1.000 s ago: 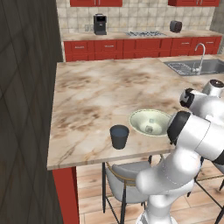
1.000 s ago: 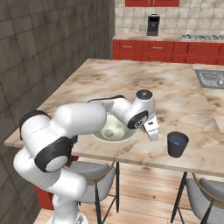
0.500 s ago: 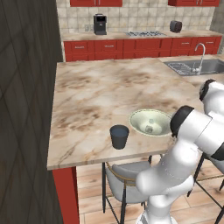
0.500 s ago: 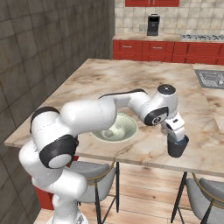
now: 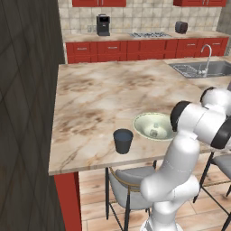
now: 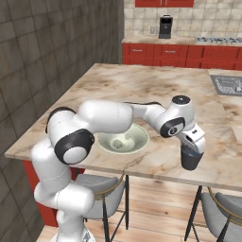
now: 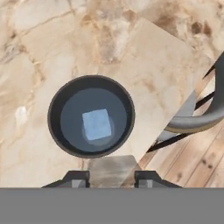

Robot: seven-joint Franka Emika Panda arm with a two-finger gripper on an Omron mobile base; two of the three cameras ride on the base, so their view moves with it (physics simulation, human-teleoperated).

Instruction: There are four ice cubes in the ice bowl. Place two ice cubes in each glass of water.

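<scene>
Lena: Swung across from the rim of the wide pale cream-green bowl (image 6: 142, 134) a second ago, the pincer (image 7: 111, 176) now hangs right over the small dark blue-grey tumbler (image 6: 190, 160) at the edge of the marbled stone bench (image 6: 142, 85).

Tom: Is it carrying anything?

Lena: Yes. Its tips are drawn in narrow on a translucent whitish-grey ice cube (image 7: 109, 164), taken by two opposite flat faces.

Tom: How should that cube handle?

Lena: I'd judge it very light, hard and slick. It is likely to squirt out sideways if squeezed off-centre, so flat faces across the middle are the place to grip.

Tom: And where is the tumbler relative to the tips?

Lena: Below and slightly ahead of them in the hand view. A light blue ice cube (image 7: 97, 124) already lies inside it.

Tom: The rest?

Lena: Small pale lumps (image 6: 120, 142) lie in the bowl. The second dark tumbler (image 5: 122, 140) stands just beside the bowl on its far side from the pincer.
</scene>
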